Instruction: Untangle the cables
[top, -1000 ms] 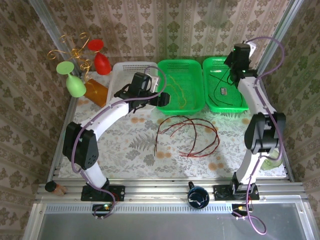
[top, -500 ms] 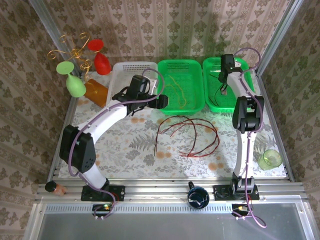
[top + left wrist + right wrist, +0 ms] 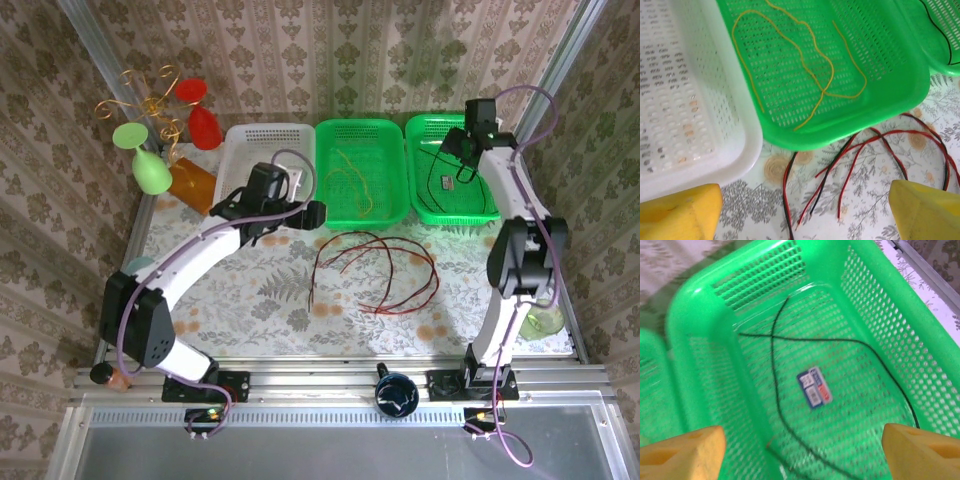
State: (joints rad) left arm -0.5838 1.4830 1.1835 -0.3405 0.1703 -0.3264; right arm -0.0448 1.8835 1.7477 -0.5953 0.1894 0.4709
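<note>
Vs half a sec ago, we see the R arm pulled back over the right green basket. The right gripper has let go: jaws wide, empty, black cable loose inside, its lower end cut off-frame. Left gripper is wide too, holding nothing, over red/black cables on the table. Yellow cable lies in the middle green basket.

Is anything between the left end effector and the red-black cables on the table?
Nothing visible. The open left end effector looks down on the red-black cables with clear space between. The green basket lies beyond them, not across the path.
</note>
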